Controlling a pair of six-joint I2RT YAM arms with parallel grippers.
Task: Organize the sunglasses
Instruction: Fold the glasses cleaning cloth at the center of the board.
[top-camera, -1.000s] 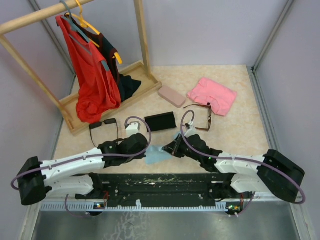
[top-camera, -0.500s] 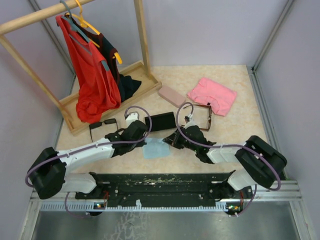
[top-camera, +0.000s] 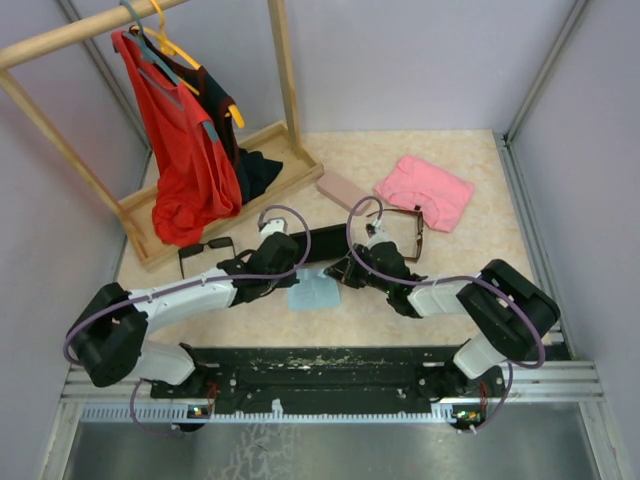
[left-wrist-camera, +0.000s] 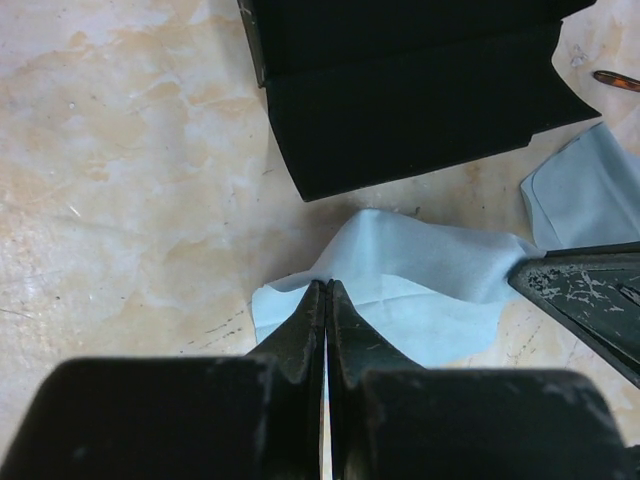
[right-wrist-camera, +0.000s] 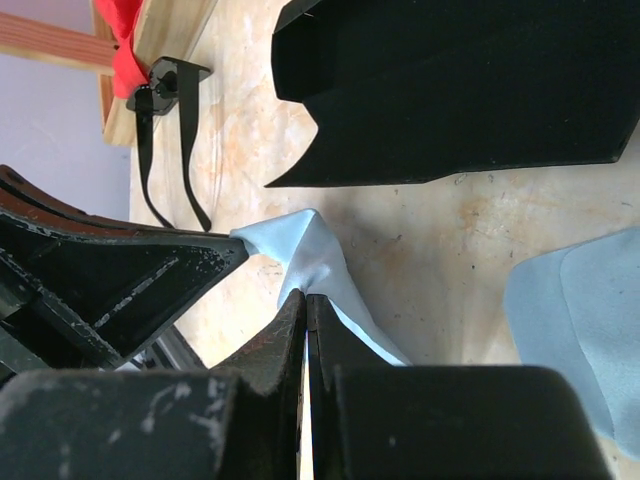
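Note:
The black-framed sunglasses (top-camera: 205, 256) lie open on the table at the left, also showing in the right wrist view (right-wrist-camera: 165, 130). The reddish-brown sunglasses (top-camera: 405, 236) lie right of centre, beyond my right arm. Between the two pairs, a light blue cloth (top-camera: 316, 293) is pinched at one edge by my left gripper (top-camera: 292, 272) (left-wrist-camera: 326, 286), which is shut on it. My right gripper (top-camera: 340, 276) (right-wrist-camera: 305, 296) is shut on the same cloth (right-wrist-camera: 312, 245) from the other side. The cloth rises in a fold between them (left-wrist-camera: 420, 285).
An open black case (top-camera: 322, 241) (left-wrist-camera: 400, 90) (right-wrist-camera: 470, 80) lies just beyond both grippers. A pink case (top-camera: 343, 191) and a folded pink cloth (top-camera: 425, 190) sit further back. A wooden clothes rack (top-camera: 150, 215) with a red garment (top-camera: 185, 150) stands at the back left.
Both arms have reached forward, away from their bases and towards the black case, taking the light blue cloth with them. Both grippers have stayed shut.

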